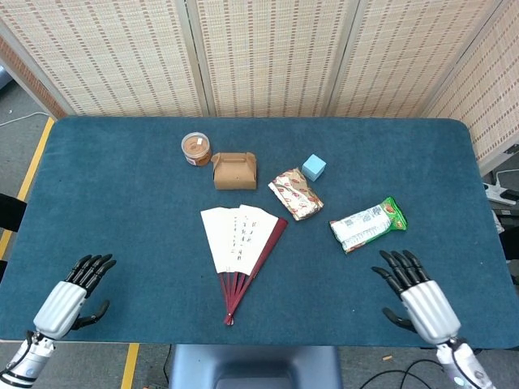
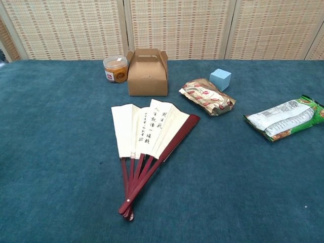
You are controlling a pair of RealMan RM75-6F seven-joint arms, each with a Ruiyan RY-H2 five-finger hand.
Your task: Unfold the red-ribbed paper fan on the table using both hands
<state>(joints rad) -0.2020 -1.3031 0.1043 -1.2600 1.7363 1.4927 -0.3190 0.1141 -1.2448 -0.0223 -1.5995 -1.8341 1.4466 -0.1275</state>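
The partly opened cream paper fan with dark red ribs carries three short columns of black handwritten characters on its middle folds; they look like Chinese, but they are too small to read. The small round jar with orange content has a white and red label, also not readable. The green and white snack bag shows print, too blurred to read
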